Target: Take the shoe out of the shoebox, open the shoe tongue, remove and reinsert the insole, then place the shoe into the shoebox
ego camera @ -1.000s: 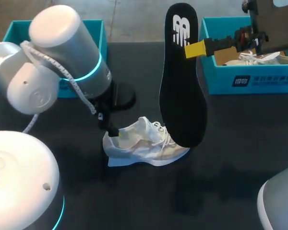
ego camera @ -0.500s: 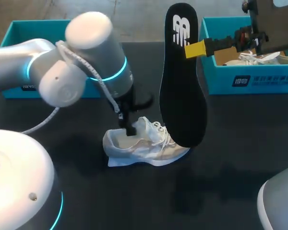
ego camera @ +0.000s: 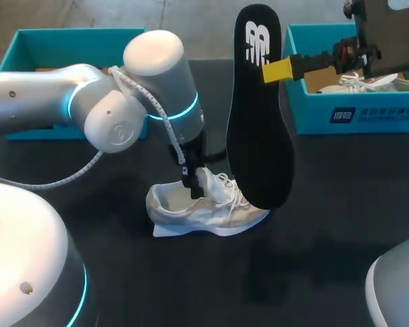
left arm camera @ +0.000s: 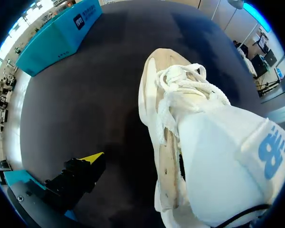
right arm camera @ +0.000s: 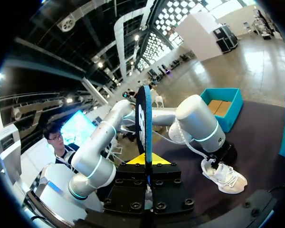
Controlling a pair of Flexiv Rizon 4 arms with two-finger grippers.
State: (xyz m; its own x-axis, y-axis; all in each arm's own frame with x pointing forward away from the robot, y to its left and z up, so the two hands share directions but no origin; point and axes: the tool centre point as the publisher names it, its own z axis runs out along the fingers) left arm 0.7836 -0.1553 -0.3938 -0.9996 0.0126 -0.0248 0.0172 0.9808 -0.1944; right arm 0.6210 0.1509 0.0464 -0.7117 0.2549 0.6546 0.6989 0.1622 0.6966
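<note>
— What changed?
— The left arm (ego camera: pixel 88 109) swung across from the sneaker's (ego camera: pixel 204 208) heel. The left gripper (ego camera: pixel 189 187) is now at the tongue (left arm camera: pixel 228 156), its fingers spread, one yellow tip standing clear beside the sneaker on the table (ego camera: pixel 327 231). Unmoved, the right gripper (ego camera: pixel 276 70) clamps the black insole (ego camera: pixel 258 136) upright above it.
— The boxes?
— The right shoebox (ego camera: pixel 354 112) holds a second sneaker (ego camera: pixel 358 83). The left shoebox (ego camera: pixel 27 44) shows a brown lining.

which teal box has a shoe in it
The teal cardboard shoebox at the far right: a white laced shoe lies inside it. The far-left teal shoebox shows only its brown floor.
</note>
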